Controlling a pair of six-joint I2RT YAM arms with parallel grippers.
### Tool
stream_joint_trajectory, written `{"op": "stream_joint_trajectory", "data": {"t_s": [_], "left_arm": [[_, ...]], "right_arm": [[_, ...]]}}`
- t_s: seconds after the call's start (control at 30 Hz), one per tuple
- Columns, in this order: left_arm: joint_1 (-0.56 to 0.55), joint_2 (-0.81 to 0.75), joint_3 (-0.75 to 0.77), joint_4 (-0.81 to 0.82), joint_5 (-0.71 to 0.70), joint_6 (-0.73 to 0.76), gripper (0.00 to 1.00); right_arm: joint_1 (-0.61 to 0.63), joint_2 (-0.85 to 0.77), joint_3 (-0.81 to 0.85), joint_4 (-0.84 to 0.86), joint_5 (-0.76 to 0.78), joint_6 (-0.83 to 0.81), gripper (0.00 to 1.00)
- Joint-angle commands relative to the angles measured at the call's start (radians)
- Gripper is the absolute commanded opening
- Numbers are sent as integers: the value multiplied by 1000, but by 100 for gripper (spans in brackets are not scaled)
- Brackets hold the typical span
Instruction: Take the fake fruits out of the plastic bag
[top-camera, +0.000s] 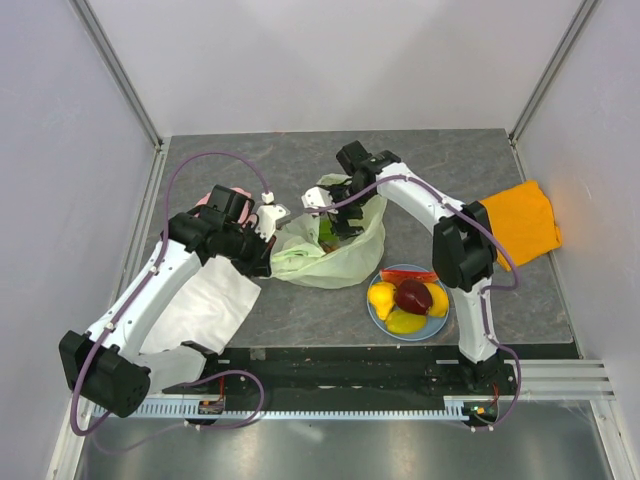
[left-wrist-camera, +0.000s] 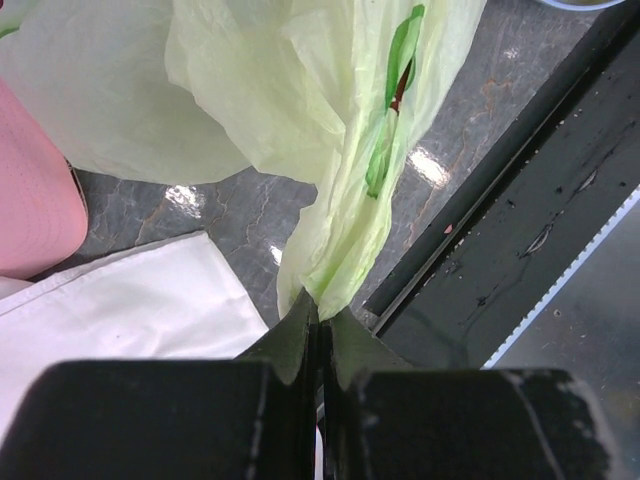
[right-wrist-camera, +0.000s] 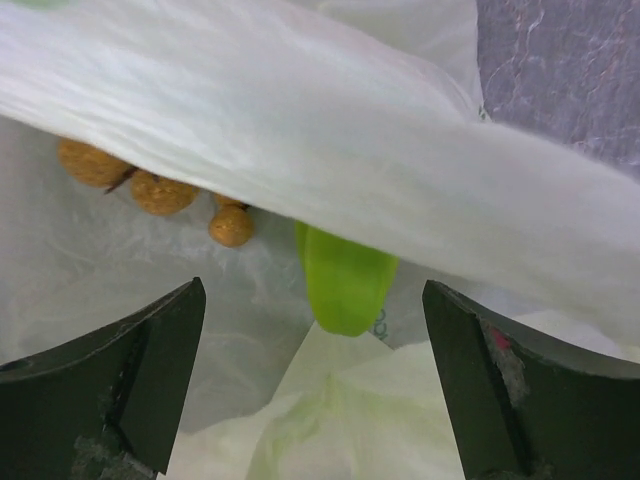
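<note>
At the middle of the grey table (top-camera: 450, 160) lies the plastic bag (top-camera: 330, 255), crumpled, its mouth turned toward the far side. The left gripper (top-camera: 268, 222) pinches the bag's left edge: in the left wrist view its fingers (left-wrist-camera: 300, 335) are pressed together on a twisted fold of the pale yellow-green film, which rises from them, green print (left-wrist-camera: 397, 80) showing on it. The right gripper (top-camera: 338, 218) reaches into the bag's mouth from the far side, its jaws spread wide with nothing between them. Ahead of those fingers (right-wrist-camera: 140, 370), in the right wrist view, a green fruit (right-wrist-camera: 345, 280) lies on the bag's inner film, and to its left sits a knobbly brown fruit (right-wrist-camera: 150, 188). A broad fold of the bag drapes across above both, covering the upper end of the green fruit and part of the brown one. Just right of the bag and near the table's front edge stands a light-blue plate (top-camera: 373, 318) holding three yellow fruits (top-camera: 382, 298), a dark red fruit (top-camera: 412, 294) and a red fruit (top-camera: 408, 275). A white cloth (top-camera: 205, 305) lies under the left arm, a pink cloth (top-camera: 212, 197) shows beyond that gripper, and an orange cloth (top-camera: 522, 220) lies at the far right. A black rail (top-camera: 340, 362) runs along the near edge.
</note>
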Motion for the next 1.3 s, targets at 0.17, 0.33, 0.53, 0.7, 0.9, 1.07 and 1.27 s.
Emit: {"op": "stream_joint_trajectory", "data": {"t_s": [0.17, 0.33, 0.53, 0.7, 0.9, 1.07, 1.27], "left_arm": [[8, 6, 10, 26, 61, 11, 2], [10, 9, 16, 25, 65, 10, 1], [11, 20, 23, 46, 66, 4, 2], [18, 34, 29, 77, 49, -2, 2], [19, 44, 39, 92, 37, -9, 2], [19, 89, 63, 117, 31, 1, 2], [21, 132, 91, 152, 31, -4, 2]], "right_arm": [[10, 137, 59, 69, 24, 7, 98], [12, 151, 85, 75, 5, 27, 76], [1, 55, 67, 57, -2, 80, 31], [-34, -88, 18, 14, 0, 97, 24], [-65, -232, -65, -11, 12, 146, 19], [-111, -350, -93, -25, 11, 203, 17], [-126, -510, -93, -138, -2, 257, 18]]}}
